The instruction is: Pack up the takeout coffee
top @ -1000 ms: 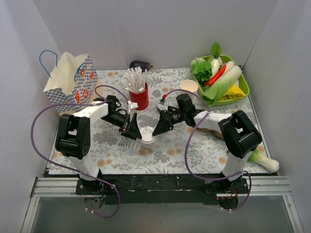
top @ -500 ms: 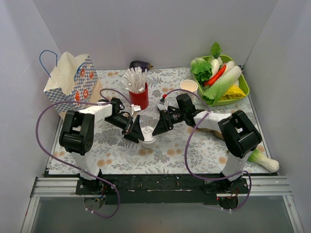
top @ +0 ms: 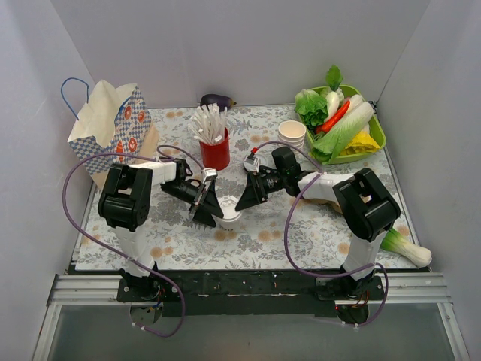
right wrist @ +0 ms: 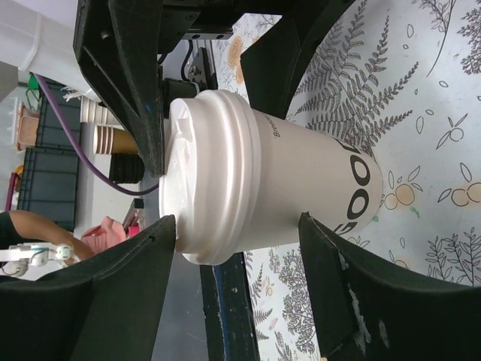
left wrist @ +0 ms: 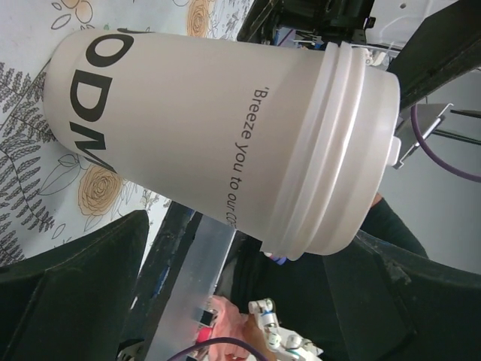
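Observation:
The takeout coffee (top: 230, 216), a cream-white paper cup with a white lid, stands upright on the floral cloth between my two grippers. My left gripper (top: 210, 204) is open at its left side. In the left wrist view the cup (left wrist: 225, 135) fills the frame just beyond the spread gripper (left wrist: 252, 248). My right gripper (top: 246, 197) is open at the cup's right side. In the right wrist view the cup (right wrist: 285, 180) lies across the gap of the gripper (right wrist: 237, 226), with its lid next to one finger (right wrist: 113, 301). I cannot tell whether they touch.
A patterned paper bag (top: 109, 128) stands open at the back left. A red cup of white sticks (top: 215, 149) is behind the coffee. Lidless paper cups (top: 291, 134), a green tray of vegetables (top: 376, 139), an eggplant (top: 217, 99) and a bok choy (top: 407, 248) are around.
My left gripper has turned a little at the cup's left side. The right gripper and the cup have stayed in place.

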